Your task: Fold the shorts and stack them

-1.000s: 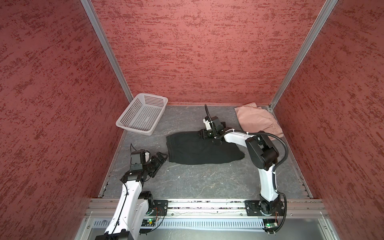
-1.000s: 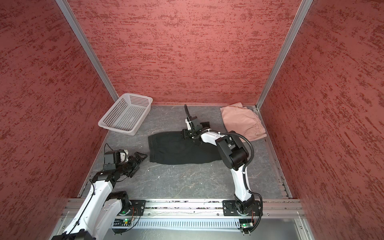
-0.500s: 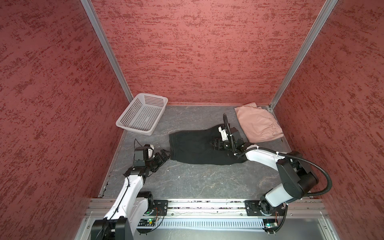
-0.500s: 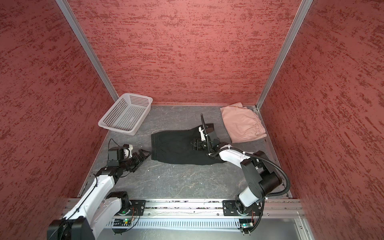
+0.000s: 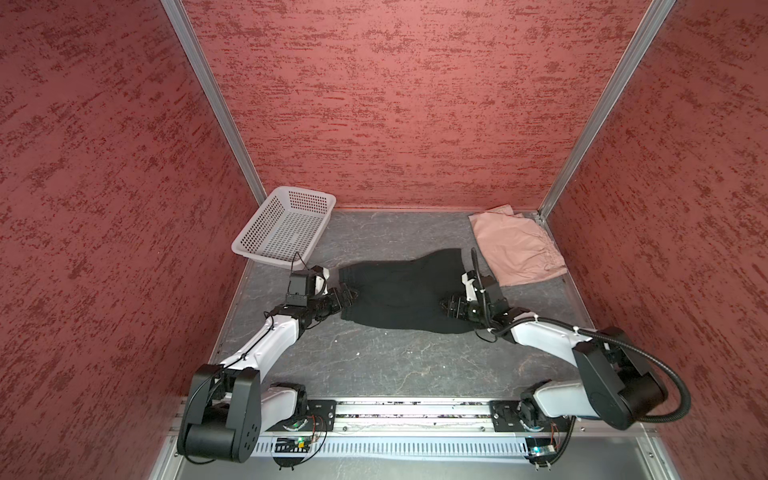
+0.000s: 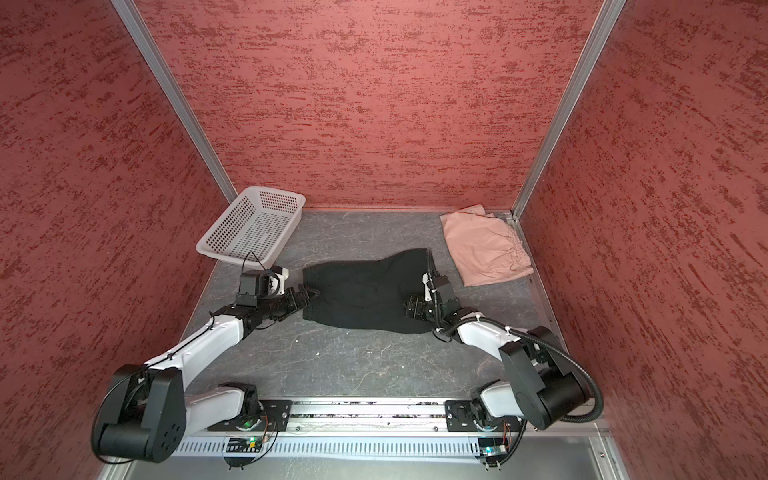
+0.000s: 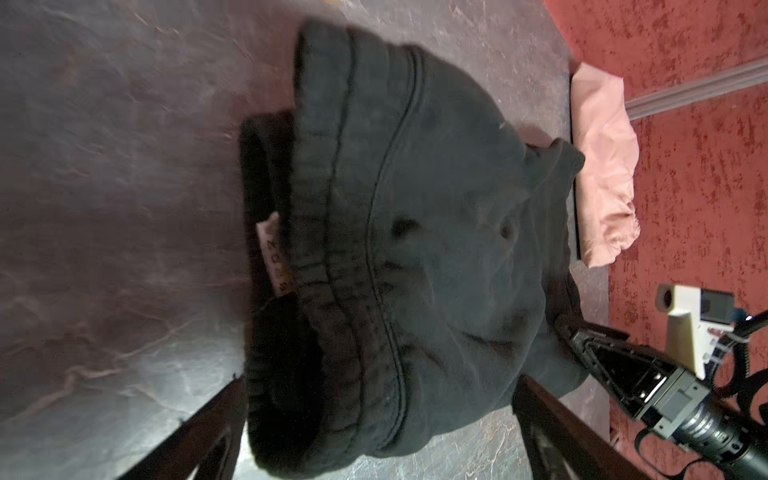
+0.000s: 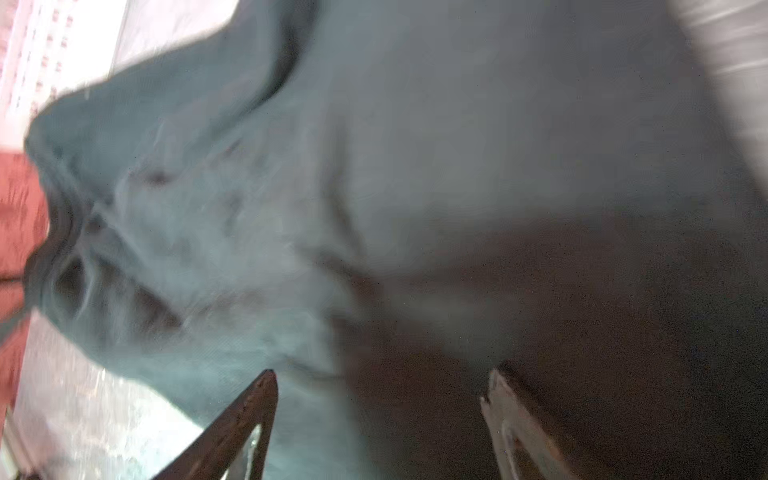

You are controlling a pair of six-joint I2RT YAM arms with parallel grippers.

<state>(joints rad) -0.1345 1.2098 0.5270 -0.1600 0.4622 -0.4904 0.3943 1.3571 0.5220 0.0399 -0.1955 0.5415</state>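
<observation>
Black shorts [image 5: 399, 297] lie spread at the centre of the table [image 5: 374, 361], waistband to the left, legs to the right. The left gripper [image 5: 352, 296] sits low at the waistband's near left corner. Its fingers [image 7: 216, 419] are spread wide on either side of the band, nothing clamped. The right gripper [image 5: 448, 308] sits on the near right leg. Its fingers [image 8: 249, 411] stand apart over the black fabric, which is blurred in the right wrist view; no pinch is visible. Pink shorts [image 5: 517, 249] lie folded in the far right corner, near the black pair but apart from it. A basket [image 5: 253, 249] stands at the far left.
</observation>
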